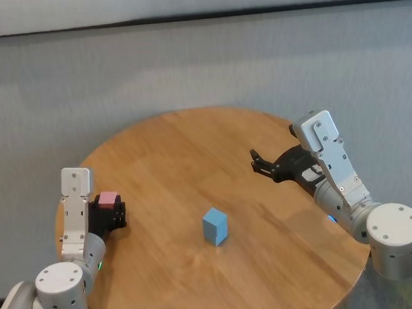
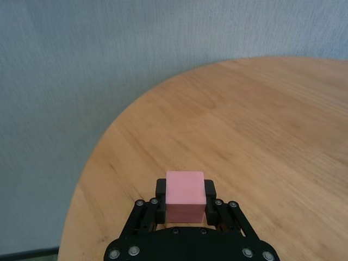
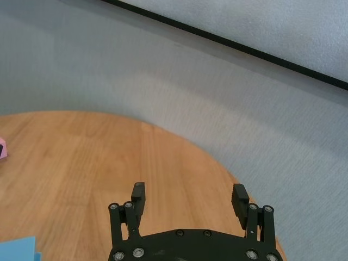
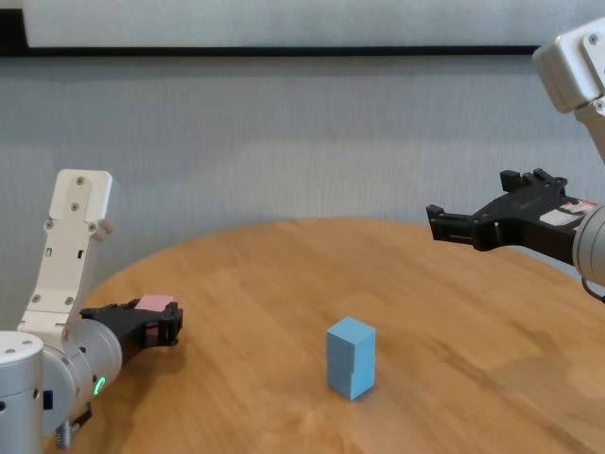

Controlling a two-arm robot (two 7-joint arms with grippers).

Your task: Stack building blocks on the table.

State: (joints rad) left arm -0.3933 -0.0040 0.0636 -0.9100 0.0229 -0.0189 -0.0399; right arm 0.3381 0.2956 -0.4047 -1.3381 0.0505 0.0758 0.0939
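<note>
Near the left edge of the round wood-grain surface (image 1: 191,148), the left pincer (image 2: 185,209) grips a small matte pink cube (image 2: 185,196) low over the wood. Mid-surface, two light blue cubes (image 4: 351,357) stand stacked. The right pincer (image 3: 187,197) hovers wide, holding nothing.

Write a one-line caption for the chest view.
Left pincer grips the pink block; two blue blocks stand stacked.

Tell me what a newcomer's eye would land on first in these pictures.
First, the pink cube clamped in the left gripper at the left edge of the round table. Next, the two light blue cubes stacked near the table's middle. The right gripper hangs open and empty above the table's right side.
</note>
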